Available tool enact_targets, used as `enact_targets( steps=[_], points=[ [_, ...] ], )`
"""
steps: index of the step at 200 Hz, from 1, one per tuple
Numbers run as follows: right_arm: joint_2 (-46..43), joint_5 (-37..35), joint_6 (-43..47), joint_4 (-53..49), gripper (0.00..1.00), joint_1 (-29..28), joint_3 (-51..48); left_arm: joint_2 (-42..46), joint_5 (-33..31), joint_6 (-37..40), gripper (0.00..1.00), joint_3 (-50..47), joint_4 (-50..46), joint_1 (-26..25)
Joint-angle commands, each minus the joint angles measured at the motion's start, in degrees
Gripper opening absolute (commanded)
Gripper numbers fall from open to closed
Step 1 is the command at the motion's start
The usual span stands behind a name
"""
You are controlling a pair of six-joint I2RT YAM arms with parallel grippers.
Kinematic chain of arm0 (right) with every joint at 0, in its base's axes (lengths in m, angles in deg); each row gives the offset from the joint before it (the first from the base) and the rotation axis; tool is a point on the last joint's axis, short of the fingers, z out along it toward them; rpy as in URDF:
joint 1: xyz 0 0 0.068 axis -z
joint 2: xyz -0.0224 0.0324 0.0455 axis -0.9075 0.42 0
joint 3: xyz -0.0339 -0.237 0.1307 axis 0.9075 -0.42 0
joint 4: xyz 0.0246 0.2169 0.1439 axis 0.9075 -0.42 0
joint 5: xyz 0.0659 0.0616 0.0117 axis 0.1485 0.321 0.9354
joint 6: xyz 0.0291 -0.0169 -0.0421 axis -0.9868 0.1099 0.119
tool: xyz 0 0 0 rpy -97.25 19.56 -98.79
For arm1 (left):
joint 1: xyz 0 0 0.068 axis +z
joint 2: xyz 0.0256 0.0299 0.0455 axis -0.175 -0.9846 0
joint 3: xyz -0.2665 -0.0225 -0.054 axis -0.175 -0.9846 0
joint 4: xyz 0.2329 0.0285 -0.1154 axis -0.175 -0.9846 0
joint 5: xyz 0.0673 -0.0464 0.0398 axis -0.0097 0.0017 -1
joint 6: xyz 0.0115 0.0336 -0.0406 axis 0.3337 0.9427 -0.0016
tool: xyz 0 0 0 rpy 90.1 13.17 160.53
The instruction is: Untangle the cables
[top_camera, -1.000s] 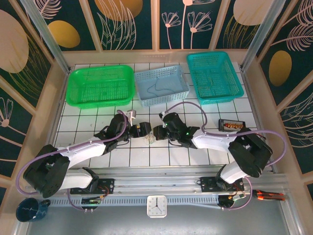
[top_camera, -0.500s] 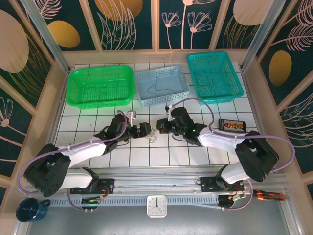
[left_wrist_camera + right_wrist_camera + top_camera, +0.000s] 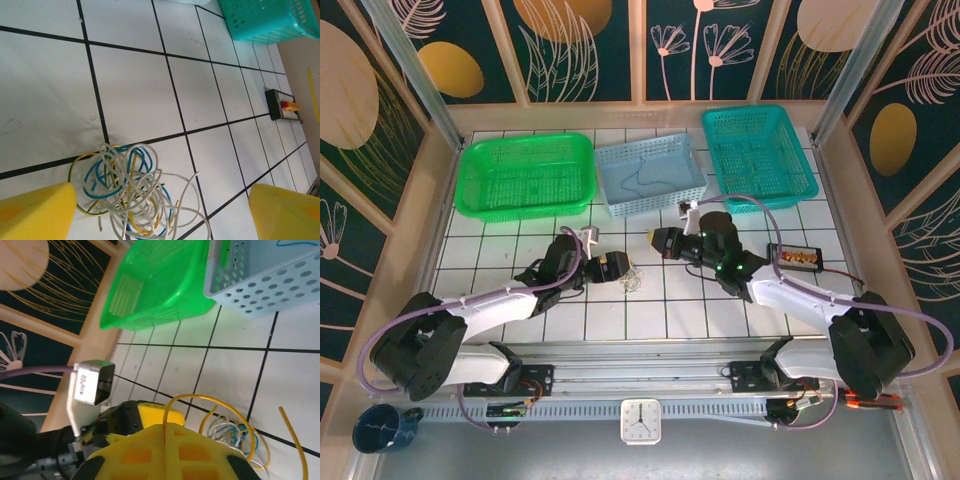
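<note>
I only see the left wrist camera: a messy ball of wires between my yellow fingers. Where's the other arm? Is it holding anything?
Observer: The right gripper is shut on one yellow cable that arcs over to the tangle.
Operator: Is it close to my gripper?
Observer: From above, it sits to the right of the open left gripper and a bit farther back, apart from it.
Operator: Are any wires in a basket?
Observer: One thin blue cable lies in the light blue basket.
</note>
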Motion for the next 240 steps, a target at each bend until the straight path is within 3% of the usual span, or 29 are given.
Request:
enact_targets(
  steps=[1, 33, 73, 121, 170, 240],
  points=[
    [-2.5, 3.5, -3.3, 5.6, 0.0, 1.4, -1.4, 0.2, 2.4, -2.0, 0.88, 0.7, 4.3, 0.3],
    [-3.2, 4.5, -6.0, 8.4, 0.0, 1.8, -1.8, 0.4, 6.9, -7.7, 0.8, 0.2, 14.1, 0.3],
    [-2.4, 4.1, -10.5, 11.6, 0.0, 2.0, -2.6, 1.1, 10.7, -7.7, 0.63, -1.3, 24.3, 0.3],
    [-0.1, 3.9, -15.0, 14.4, 0.0, 2.2, -2.9, 0.6, 12.3, -6.3, 0.35, -0.3, 28.7, 0.0],
    [1.9, 4.4, -16.6, 15.9, 0.0, 2.2, -3.1, -2.4, 10.7, -1.2, 0.42, 4.3, 25.3, -3.2],
    [1.2, 4.4, -16.8, 16.3, 0.0, 2.1, -3.5, -6.7, 8.7, 1.1, 0.42, 6.9, 24.9, -4.8]
  ],
)
